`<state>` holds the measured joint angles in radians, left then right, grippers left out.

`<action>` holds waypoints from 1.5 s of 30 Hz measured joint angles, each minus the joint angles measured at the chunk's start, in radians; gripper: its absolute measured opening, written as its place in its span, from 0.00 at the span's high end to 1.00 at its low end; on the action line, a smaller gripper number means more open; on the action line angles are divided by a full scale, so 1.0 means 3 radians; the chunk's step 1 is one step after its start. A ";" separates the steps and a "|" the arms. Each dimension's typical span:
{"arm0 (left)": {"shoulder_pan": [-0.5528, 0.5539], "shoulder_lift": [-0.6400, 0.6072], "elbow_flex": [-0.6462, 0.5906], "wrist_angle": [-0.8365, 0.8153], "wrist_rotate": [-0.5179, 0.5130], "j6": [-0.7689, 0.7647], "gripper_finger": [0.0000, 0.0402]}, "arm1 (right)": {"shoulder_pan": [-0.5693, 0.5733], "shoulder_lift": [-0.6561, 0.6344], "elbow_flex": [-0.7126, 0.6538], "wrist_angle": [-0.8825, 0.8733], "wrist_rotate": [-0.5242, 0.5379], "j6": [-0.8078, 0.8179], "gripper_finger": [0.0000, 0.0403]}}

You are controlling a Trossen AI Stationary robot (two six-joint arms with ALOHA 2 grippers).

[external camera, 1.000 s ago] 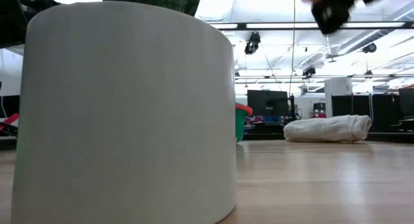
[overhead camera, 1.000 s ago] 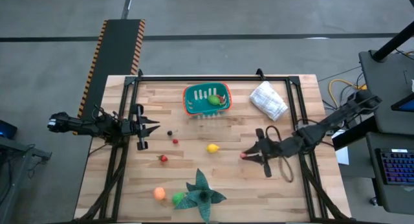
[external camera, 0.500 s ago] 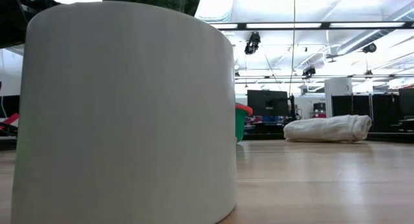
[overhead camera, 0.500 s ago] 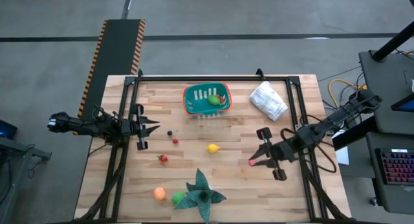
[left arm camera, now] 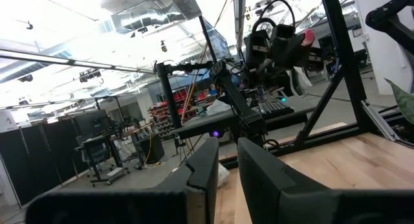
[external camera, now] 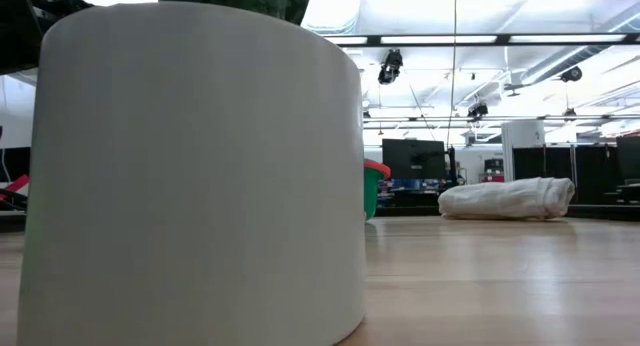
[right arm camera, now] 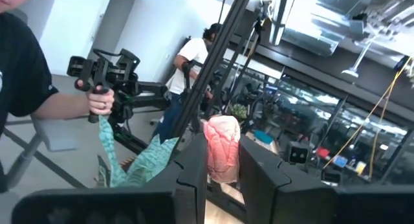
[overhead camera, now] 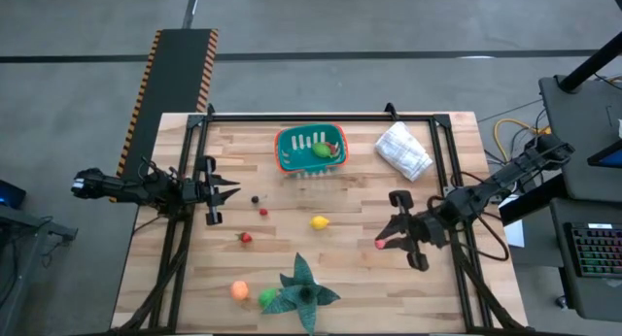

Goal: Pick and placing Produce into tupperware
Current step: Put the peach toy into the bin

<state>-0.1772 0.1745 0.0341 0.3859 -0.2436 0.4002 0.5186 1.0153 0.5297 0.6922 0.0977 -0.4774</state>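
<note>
Pink produce piece (right arm camera: pixel 222 148) pinched in the right hand (overhead camera: pixel 385 241), plainly in view between its fingers (right arm camera: pixel 193 160).

No lettering, label, brand or number can be read in any view; the white slot marks on the tupperware (overhead camera: pixel 311 148) seem plain strokes, not writing.

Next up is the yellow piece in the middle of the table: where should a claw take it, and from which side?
Grip the yellow piece across its rounded middle, coming straight down from above. It lies alone on bare table, clear on all sides. The right claw is already shut on a pink piece; the left claw waits at the table's left edge.
</note>
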 joint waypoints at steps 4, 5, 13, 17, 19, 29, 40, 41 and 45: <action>0.0000 0.0000 0.0000 0.0000 0.0000 0.0000 0.89 | -0.0021 0.0000 0.0000 0.0020 0.0023 -0.0112 0.84; 0.0000 0.0000 0.0000 0.0000 0.0000 -0.0001 0.89 | -0.0033 0.0000 0.0000 0.0035 0.0029 -0.0128 0.84; 0.0001 0.0000 0.0000 0.0001 0.0000 -0.0001 0.89 | -0.0058 0.0006 0.0000 0.0155 0.0753 -0.0423 0.84; 0.0000 0.0000 0.0000 0.0000 0.0000 0.0000 0.89 | -0.0061 0.0006 0.0000 0.0172 0.1160 -0.0489 0.84; 0.0001 0.0000 0.0000 0.0000 -0.0001 0.0000 0.89 | -0.0061 0.0006 0.0000 0.0173 0.1411 -0.0492 0.84; 0.0000 0.0000 0.0000 0.0000 0.0000 0.0000 0.89 | -0.0096 0.0008 0.0000 0.0169 0.2438 -0.0449 0.84; 0.0001 0.0000 0.0000 0.0000 0.0000 0.0000 0.89 | -0.0294 0.0008 -0.0003 0.0147 0.3695 -0.0156 0.84; 0.0001 0.0000 0.0000 0.0000 0.0000 -0.0001 0.89 | -0.0315 0.0008 -0.0003 0.0143 0.3820 -0.0131 0.84; 0.0001 0.0000 0.0000 0.0000 0.0000 0.0000 0.89 | -0.0406 0.0009 -0.0003 0.0098 0.4222 -0.0014 0.84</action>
<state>-0.1770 0.1745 0.0341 0.3858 -0.2436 0.4001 0.3968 1.0179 0.5289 0.7215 1.3644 -0.4815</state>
